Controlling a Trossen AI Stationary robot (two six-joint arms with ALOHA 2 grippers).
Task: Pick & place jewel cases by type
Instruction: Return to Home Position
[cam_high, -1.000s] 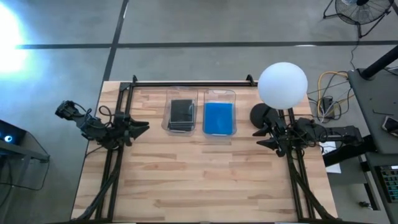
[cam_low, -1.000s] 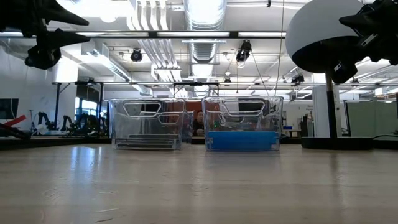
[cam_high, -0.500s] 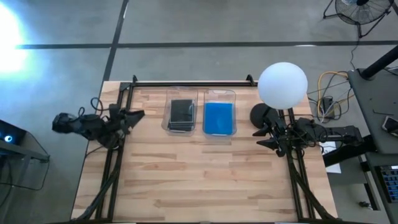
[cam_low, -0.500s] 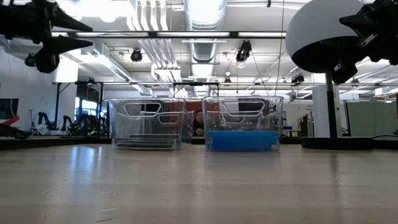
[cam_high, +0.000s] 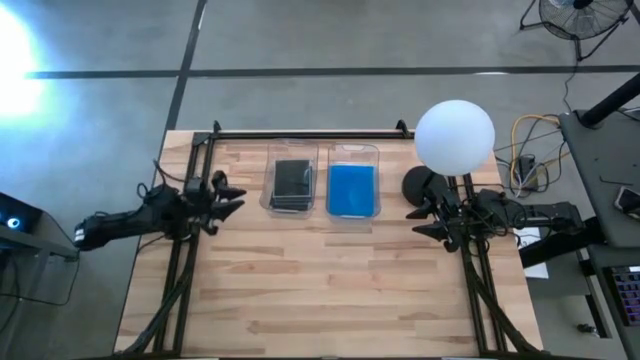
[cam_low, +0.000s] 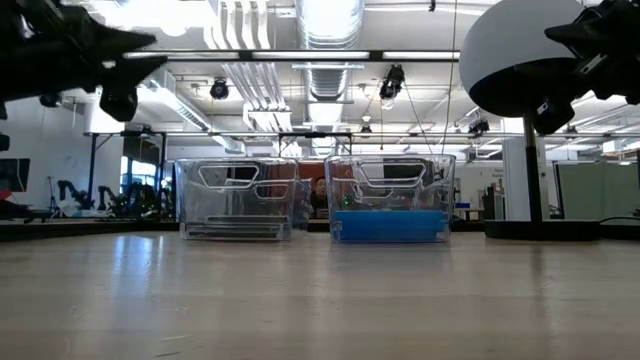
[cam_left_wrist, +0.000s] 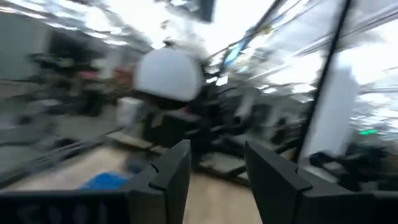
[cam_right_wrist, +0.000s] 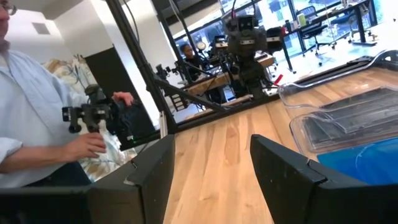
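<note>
Wood, pale and bare, is all the front of the table (cam_high: 330, 300) offers; I see no case lying loose on it. Farther in, the left gripper (cam_high: 232, 197) hangs over the table's left side. In its own wrist view its fingers are spread with open air between them, and it holds nothing. The right gripper (cam_high: 415, 222) sits by the right side, likewise spread and empty, pointing inward.

Between the two stand the bins, side by side and just apart, their long sides running front to back. The dark cases (cam_high: 292, 184) lie flat in a stack in the left bin (cam_high: 268, 170), and the blue cases (cam_high: 351, 190) lie flat in the right bin (cam_high: 378, 165). So each stack lies inward from a gripper, the dark ones nearer the left arm and the blue nearer the right. Being square, the cases have no long axis to speak of. With everything sorted, I judge the only move left is for the left arm to draw clear of the bins and rest.

Behind the right arm a white globe lamp (cam_high: 454, 137) stands on a dark base. Beyond the table, the right wrist view catches a person (cam_right_wrist: 37, 118) in a pale shirt gripping a dark handle. I can read no brand, label or writing anywhere.
</note>
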